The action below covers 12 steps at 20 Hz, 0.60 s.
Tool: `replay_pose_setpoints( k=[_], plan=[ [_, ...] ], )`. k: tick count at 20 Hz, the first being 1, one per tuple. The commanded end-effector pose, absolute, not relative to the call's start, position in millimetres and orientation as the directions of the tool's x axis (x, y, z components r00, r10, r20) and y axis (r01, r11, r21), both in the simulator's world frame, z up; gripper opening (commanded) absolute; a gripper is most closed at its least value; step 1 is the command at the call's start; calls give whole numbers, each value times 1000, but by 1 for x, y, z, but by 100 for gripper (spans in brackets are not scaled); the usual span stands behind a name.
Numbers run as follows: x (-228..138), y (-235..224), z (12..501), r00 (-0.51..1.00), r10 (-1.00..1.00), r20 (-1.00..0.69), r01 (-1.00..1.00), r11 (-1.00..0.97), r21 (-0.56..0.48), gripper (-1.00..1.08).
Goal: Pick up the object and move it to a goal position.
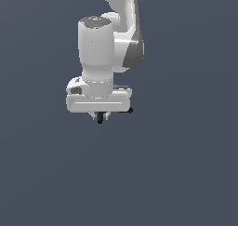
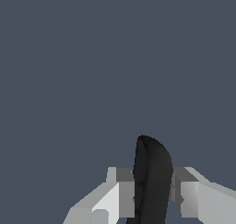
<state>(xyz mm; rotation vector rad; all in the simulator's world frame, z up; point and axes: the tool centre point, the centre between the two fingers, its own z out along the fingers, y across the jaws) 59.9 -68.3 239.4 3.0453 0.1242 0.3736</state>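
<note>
Wrist view showed the black spring clamp (image 2: 152, 181) wedged between the two pale fingers (image 2: 122, 193) of the gripper (image 2: 154, 193), so the jaws were narrowed onto it and holding it, its dark rounded body rising past the fingertips. Against the uniform grey ground nothing else was visible, and no bench edge or goal marker could be made out. From the exterior view, the white gripper (image 1: 100, 116) hung below the Panda arm (image 1: 100, 48) with only a small dark part of the clamp showing beneath its body and a thin black piece jutting toward the exterior view's right of the gripper. Judged from this, the pick-up looked done: the clamp sat in the jaws. What remained was carrying it to the goal position, which neither view revealed, so the remaining travel could not be judged.
</note>
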Motion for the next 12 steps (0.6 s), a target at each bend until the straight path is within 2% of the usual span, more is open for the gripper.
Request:
replay_pose_setpoints(
  k=[1, 7, 12],
  plan=[
    [55, -69, 258, 967, 89, 241, 72, -994, 80, -100],
    [48, -69, 285, 967, 89, 241, 72, -994, 80, -100],
    [47, -69, 287, 967, 89, 239, 71, -994, 80, -100]
  ],
)
